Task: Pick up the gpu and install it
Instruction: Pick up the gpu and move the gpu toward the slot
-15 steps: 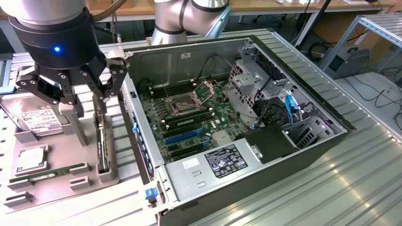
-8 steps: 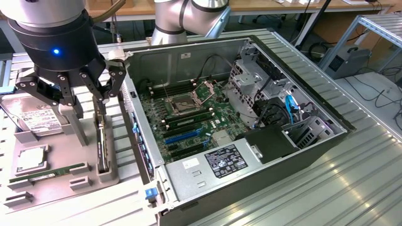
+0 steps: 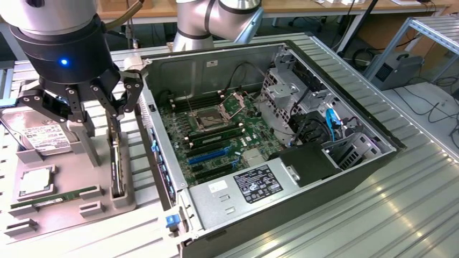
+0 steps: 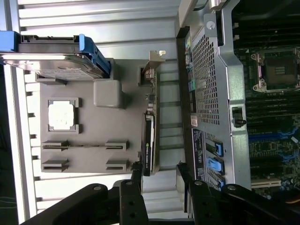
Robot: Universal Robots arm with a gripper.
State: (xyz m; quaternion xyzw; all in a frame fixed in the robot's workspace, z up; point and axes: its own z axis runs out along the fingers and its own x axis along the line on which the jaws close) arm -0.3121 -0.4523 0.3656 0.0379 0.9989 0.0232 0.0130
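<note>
The gpu [image 3: 115, 164] stands on its edge in a slot of the grey parts fixture [image 3: 68, 169], next to the open computer case [image 3: 337, 172]. In the wrist view the gpu [image 4: 148, 140] is seen edge-on, with a dark fan side and a silver bracket at its far end. My gripper [image 3: 97, 115] hangs open just above the card with nothing between its fingers. Seen from the wrist, the gripper [image 4: 159, 172] straddles the card's near end, one finger [image 4: 136, 172] close beside it. The motherboard [image 3: 215, 129] lies bare inside the case, with blue and black slots toward its near edge.
On the fixture [image 4: 93, 126] lie a hard drive [image 3: 40, 137] in a blue-edged carrier [image 4: 89, 51], a square CPU [image 3: 34, 180] and a RAM stick [image 3: 54, 198]. The case's metal side wall [image 4: 211, 84] rises right next to the gpu. A ribbed metal table carries everything.
</note>
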